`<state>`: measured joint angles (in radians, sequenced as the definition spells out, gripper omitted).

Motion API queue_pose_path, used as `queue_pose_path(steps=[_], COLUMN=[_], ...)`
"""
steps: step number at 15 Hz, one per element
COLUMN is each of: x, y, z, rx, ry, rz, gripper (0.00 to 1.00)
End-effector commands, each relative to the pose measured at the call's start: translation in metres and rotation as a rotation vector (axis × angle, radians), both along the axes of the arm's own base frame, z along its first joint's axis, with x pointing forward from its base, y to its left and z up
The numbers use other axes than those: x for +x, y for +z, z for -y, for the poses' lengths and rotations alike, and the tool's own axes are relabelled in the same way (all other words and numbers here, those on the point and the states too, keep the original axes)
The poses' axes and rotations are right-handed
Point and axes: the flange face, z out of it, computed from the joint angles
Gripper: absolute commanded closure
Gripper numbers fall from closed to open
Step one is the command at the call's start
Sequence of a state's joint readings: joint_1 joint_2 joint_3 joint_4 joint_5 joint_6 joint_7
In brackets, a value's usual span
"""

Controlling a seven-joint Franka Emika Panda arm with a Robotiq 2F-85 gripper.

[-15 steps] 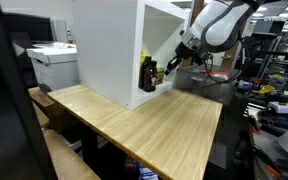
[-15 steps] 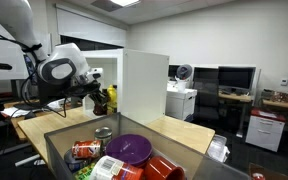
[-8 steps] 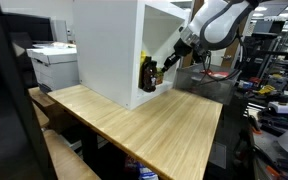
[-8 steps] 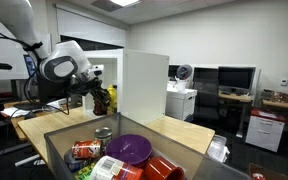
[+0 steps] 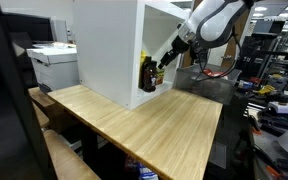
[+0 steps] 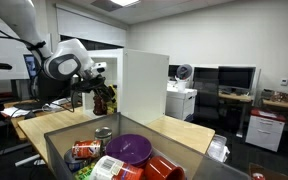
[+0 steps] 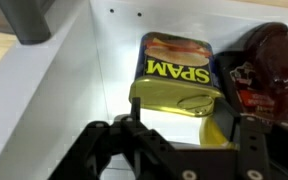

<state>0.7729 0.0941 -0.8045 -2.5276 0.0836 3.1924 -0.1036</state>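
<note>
Yellow Spam can (image 7: pixel 174 72) inside white cabinet (image 7: pixel 89 60): best to centre the empty, wide-spread gripper (image 7: pixel 184 140) squarely, clear of its wall.

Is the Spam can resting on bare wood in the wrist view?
No, the Spam can lies on the white cabinet floor, with no wood under it.

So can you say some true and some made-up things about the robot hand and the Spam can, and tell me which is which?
1. The can has SPAM written on it. True.
2. The gripper is squeezed shut. False: its fingers stand wide apart, open, with the can ahead of them.
3. The white box stands on a wooden table. True.
4. The can is all alone in there. False: a dark red thing lies right beside it.
</note>
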Motion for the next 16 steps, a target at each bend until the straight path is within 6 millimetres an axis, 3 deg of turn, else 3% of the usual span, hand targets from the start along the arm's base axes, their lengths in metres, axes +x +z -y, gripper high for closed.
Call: queue_pose_path(steps=[1,2,4,13,16], x=[0.016,0.018,0.02,0.016,0.012], y=[0.012,0.014,0.018,0.014,0.008], z=[-0.005,-0.006,-0.008,0.0,0.002], rx=[-0.038,-0.04,-0.032,-0.016,-0.011], ry=[0.018,0.019,0.018,-0.021,-0.037], rz=[0.053,0.063,0.069,0.074,0.063], gripper=[0.12,0.41,0.38,0.9,0.95])
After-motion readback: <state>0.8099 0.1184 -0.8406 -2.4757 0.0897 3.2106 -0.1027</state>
